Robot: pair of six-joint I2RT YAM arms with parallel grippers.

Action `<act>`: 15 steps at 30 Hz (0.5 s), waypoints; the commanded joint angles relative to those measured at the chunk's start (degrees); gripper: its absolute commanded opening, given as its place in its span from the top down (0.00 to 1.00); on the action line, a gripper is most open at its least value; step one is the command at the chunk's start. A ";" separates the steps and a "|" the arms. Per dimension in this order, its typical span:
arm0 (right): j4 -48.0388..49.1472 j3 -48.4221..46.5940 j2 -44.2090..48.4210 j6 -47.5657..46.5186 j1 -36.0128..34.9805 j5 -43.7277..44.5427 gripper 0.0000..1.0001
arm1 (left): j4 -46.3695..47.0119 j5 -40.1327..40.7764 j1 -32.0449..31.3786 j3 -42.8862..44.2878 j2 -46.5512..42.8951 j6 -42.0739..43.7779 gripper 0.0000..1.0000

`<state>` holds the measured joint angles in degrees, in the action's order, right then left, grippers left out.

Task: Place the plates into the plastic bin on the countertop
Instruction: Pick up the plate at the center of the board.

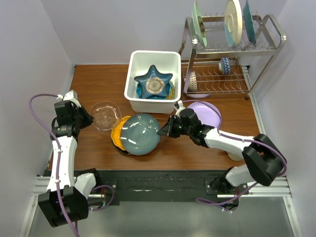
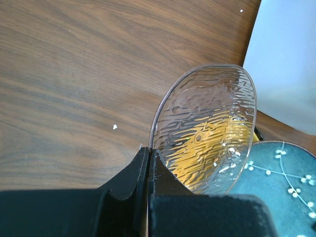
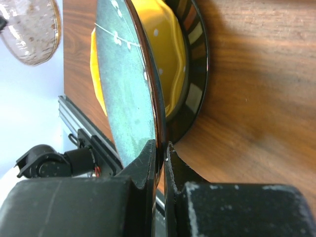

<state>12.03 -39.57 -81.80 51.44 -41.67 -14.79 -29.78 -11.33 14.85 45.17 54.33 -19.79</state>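
My left gripper (image 1: 89, 120) is shut on the rim of the clear glass plate (image 1: 105, 114), held tilted above the countertop (image 1: 197, 148); it shows in the left wrist view (image 2: 207, 128). My right gripper (image 1: 162, 132) is shut on the right rim of the dark teal plate (image 1: 139, 133), lifted off the orange dotted plate (image 1: 117, 133) and black-rimmed striped plate (image 3: 195, 59) beneath. The teal plate shows in the right wrist view (image 3: 126, 89). The white plastic bin (image 1: 148, 56) at the back holds the blue star-shaped plate (image 1: 154, 84). A lilac plate (image 1: 210, 112) lies behind my right arm.
A metal wire dish rack (image 1: 232, 54) stands at the back right with three large plates upright on top and a small mug (image 1: 225, 65) on its lower shelf. A black rail (image 1: 158, 178) runs along the near edge.
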 commanded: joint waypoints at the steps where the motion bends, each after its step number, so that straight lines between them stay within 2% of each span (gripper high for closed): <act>1: 3.00 -0.77 6.03 0.24 -0.43 -2.27 1.00 | 3.94 -2.73 1.23 -0.70 0.43 1.95 1.00; 15: -0.52 -1.39 10.96 1.47 -0.34 -3.06 1.00 | 4.82 -4.40 1.76 -1.31 1.04 2.13 1.00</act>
<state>3.86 -39.03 -74.83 50.92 -41.74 -14.55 -27.70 -13.85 15.86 44.14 55.51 -18.81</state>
